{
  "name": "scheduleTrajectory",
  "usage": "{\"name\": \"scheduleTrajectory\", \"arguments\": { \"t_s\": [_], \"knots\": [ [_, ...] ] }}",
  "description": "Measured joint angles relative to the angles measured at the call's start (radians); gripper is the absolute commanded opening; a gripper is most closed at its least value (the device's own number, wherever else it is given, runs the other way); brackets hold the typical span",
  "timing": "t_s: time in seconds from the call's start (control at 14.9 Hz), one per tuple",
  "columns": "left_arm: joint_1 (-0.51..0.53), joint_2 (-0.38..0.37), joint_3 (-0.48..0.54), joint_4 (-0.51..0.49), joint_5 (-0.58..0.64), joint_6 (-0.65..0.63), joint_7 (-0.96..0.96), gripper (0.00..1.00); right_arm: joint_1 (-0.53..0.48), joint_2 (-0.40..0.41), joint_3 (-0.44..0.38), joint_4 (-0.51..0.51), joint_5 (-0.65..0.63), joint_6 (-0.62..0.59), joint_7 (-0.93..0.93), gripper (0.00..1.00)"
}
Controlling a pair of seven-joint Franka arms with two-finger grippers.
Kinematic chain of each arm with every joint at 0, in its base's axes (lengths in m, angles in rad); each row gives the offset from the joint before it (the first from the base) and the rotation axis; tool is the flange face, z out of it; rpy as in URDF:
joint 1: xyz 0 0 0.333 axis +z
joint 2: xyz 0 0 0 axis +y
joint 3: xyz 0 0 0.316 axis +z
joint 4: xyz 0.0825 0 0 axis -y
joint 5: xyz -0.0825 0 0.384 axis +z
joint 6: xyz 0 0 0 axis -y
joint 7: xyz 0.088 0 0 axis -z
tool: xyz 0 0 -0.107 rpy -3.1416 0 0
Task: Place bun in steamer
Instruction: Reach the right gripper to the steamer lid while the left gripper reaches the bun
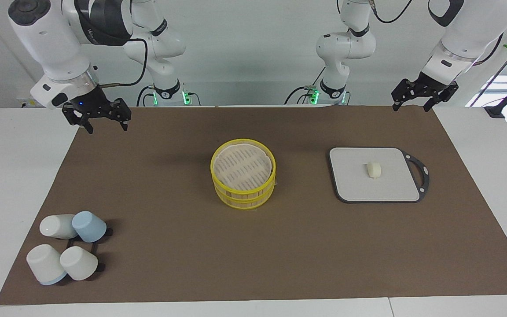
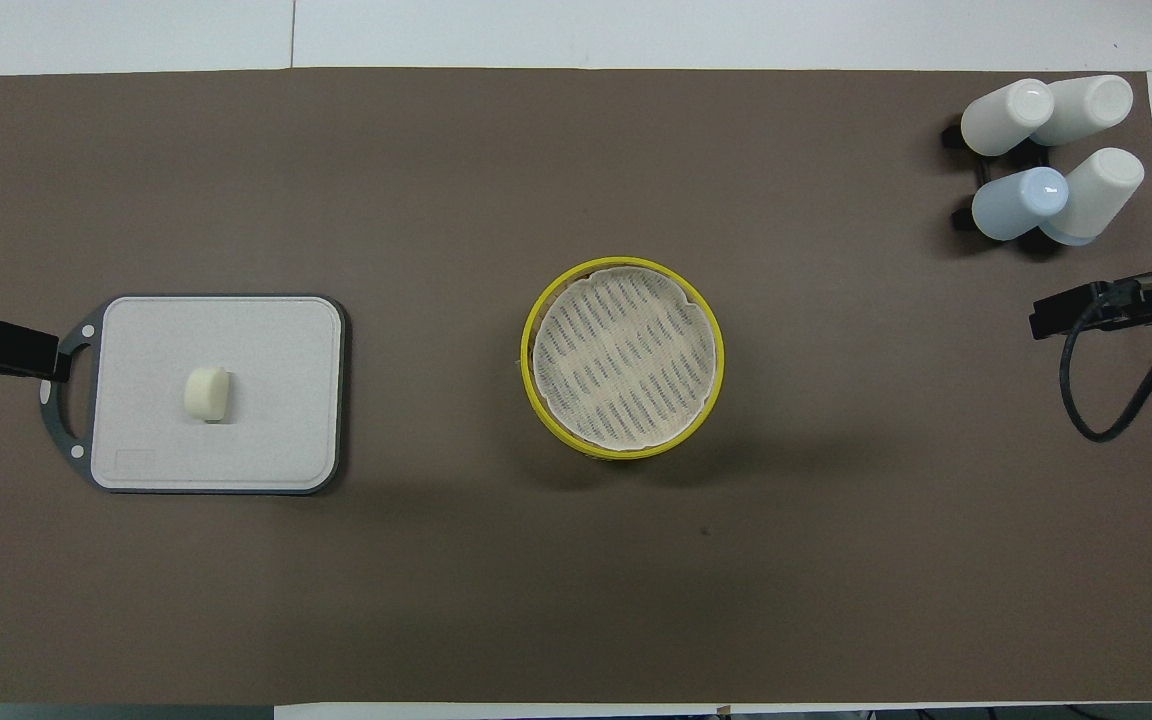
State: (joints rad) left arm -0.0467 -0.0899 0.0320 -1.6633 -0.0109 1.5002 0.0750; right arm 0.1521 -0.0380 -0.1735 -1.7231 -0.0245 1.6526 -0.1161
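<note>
The bun [image 1: 373, 169] [image 2: 206, 394], small and cream-white, lies on a grey board [image 1: 350, 187] [image 2: 276, 350] toward the left arm's end of the table. The steamer [image 1: 243, 174] [image 2: 624, 372] stands mid-table with its yellow-rimmed top open, with only a paper liner inside. My left gripper [image 1: 412, 107] hangs open and empty, up in the air over the mat's edge by the board; in the overhead view one fingertip [image 2: 36, 352] shows over the board's handle. My right gripper [image 1: 107, 128] also hangs open and empty, over the mat's edge at the right arm's end.
Several white and blue cups [image 1: 66, 248] [image 2: 1051, 150] lie tipped on a black rack, farther from the robots at the right arm's end. A brown mat [image 1: 170, 246] covers the table. A black cable [image 2: 1086, 400] loops from the right arm.
</note>
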Motion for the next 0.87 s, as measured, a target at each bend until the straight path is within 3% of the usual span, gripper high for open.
{"name": "scheduleTrajectory", "arguments": {
  "t_s": [0.54, 0.74, 0.87],
  "knots": [
    [0.0, 0.0, -0.001, 0.0, 0.0, 0.001, 0.0, 1.0, 0.03, 0.0, 0.012, 0.0, 0.008, -0.017, 0.002, 1.0],
    [0.0, -0.002, 0.0, -0.008, 0.0, 0.01, 0.0, 1.0, 0.193, 0.018, 0.04, 0.007, 0.043, 0.047, 0.224, 1.0],
    [0.001, -0.023, 0.004, -0.09, 0.001, 0.092, 0.0, 1.0, 0.344, 0.107, 0.051, 0.08, 0.052, 0.073, 0.41, 1.0]
  ]
}}
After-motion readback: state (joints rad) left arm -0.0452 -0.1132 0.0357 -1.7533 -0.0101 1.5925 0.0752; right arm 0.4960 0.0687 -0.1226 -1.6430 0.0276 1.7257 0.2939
